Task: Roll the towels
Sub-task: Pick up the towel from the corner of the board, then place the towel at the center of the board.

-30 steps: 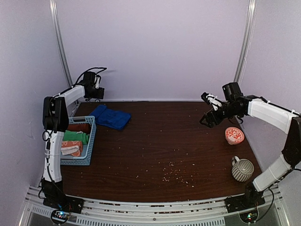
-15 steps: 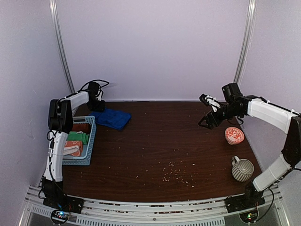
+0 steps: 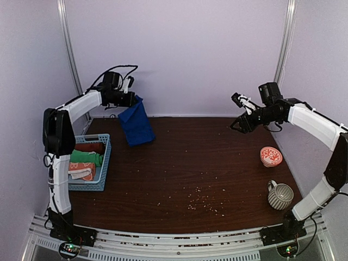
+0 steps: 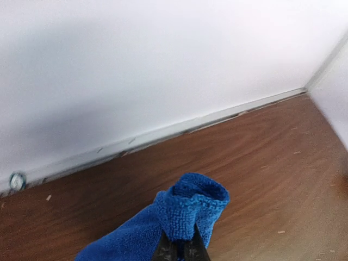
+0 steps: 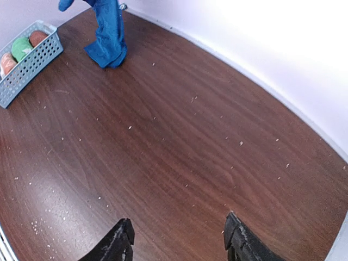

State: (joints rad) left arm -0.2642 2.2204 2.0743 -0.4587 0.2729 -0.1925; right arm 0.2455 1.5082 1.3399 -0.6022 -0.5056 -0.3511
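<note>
A royal blue towel (image 3: 136, 124) hangs from my left gripper (image 3: 132, 99), which is shut on its top edge high over the back left of the table; its lower end reaches the wood. The left wrist view shows the pinched blue fold (image 4: 191, 206) just above the closed fingertips of the left gripper (image 4: 182, 251). My right gripper (image 3: 237, 114) hovers open over the back right with nothing between its fingers (image 5: 123, 232). From there the hanging towel (image 5: 109, 38) shows far off. Dark red (image 3: 90, 147), green (image 3: 87, 158) and orange-and-white (image 3: 81, 172) towels lie rolled in the basket.
The light blue basket (image 3: 103, 163) stands at the left edge. An orange patterned bowl (image 3: 271, 156) and a striped mug (image 3: 280, 196) sit at the right side. Crumbs (image 3: 201, 202) are scattered over the brown table's middle. Walls close in the back and both sides.
The left gripper has shut on the blue towel and lifted it from lying flat on the table to hanging. The right gripper's jaws have narrowed somewhat; it has barely moved.
</note>
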